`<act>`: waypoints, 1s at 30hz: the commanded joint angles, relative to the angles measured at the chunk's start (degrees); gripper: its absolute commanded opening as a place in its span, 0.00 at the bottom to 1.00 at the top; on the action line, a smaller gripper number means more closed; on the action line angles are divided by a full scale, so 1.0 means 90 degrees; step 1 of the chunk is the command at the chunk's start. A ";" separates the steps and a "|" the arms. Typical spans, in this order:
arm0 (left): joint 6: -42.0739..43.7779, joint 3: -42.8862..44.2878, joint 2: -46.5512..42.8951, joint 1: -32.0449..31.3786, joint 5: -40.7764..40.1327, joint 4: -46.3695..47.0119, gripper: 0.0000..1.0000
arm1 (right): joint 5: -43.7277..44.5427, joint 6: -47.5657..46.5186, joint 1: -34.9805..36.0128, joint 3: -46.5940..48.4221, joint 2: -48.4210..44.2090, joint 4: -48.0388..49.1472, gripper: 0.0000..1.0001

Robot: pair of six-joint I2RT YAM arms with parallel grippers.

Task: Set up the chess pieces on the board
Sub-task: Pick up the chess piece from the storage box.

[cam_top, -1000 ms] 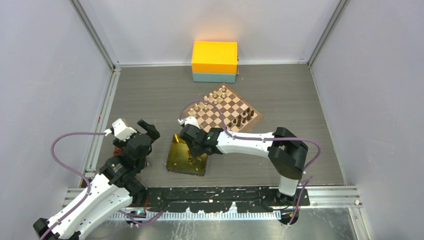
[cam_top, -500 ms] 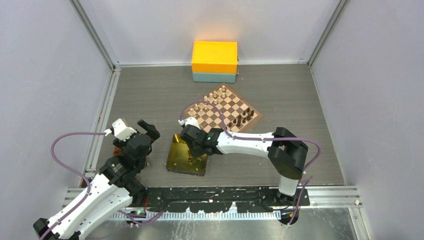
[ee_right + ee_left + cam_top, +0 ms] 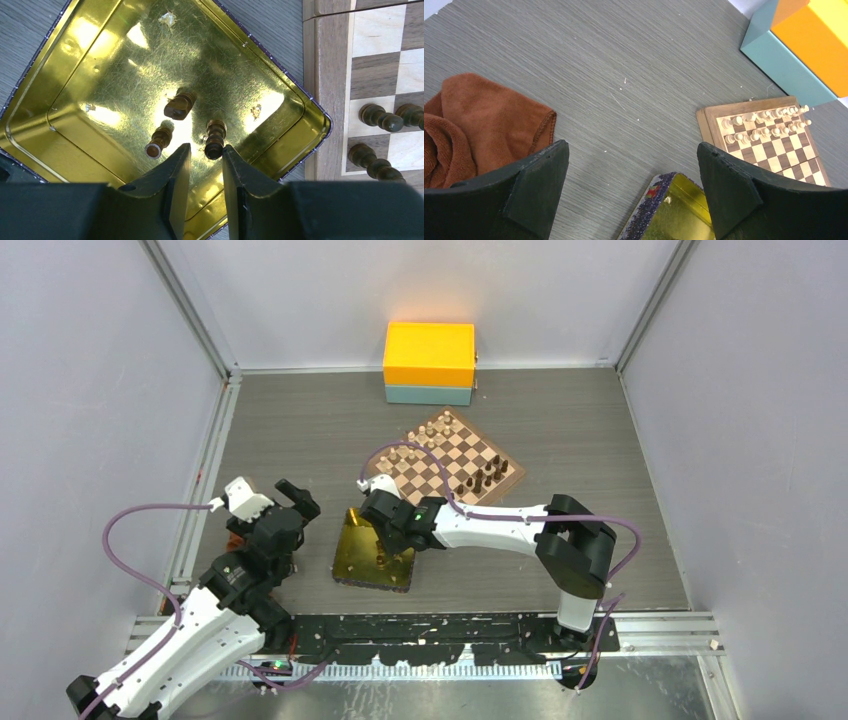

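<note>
Three dark-brown chess pieces stand in the gold tray (image 3: 100, 65): one (image 3: 179, 105) in the middle, one (image 3: 160, 141) beside it, one (image 3: 215, 139) just beyond my right fingertips. My right gripper (image 3: 206, 152) hangs over the tray, open a little, with nothing between its fingers. The board (image 3: 455, 462) lies to the tray's far right, dark pieces (image 3: 485, 477) along its right edge and pale ones (image 3: 430, 435) on the far-left side. The board's corner (image 3: 325, 75) with more dark pieces (image 3: 380, 117) shows in the right wrist view. My left gripper (image 3: 631, 146) hovers wide open, left of the tray (image 3: 674, 210).
An orange box (image 3: 429, 353) on a teal base stands at the back, behind the board. A brown cloth (image 3: 474, 125) lies bunched under my left gripper's left side. Grey walls enclose the table on three sides.
</note>
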 commanded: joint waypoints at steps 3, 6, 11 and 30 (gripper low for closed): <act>-0.0039 0.0048 0.0058 -0.0021 -0.0136 0.0190 1.00 | 0.0061 0.0083 0.0038 -0.0018 -0.0045 0.0198 0.35; -0.0029 0.0052 0.0071 -0.0028 -0.0127 0.0206 1.00 | 0.0064 0.0078 0.0040 -0.0027 -0.0037 0.0198 0.35; -0.0019 0.0074 0.0102 -0.0022 -0.0127 0.0230 1.00 | 0.0078 0.0065 0.0039 -0.0037 -0.0033 0.0208 0.36; -0.0028 0.0035 0.0056 -0.0029 -0.0134 0.0198 1.00 | 0.0062 0.0082 0.0038 -0.0028 0.0042 0.0198 0.31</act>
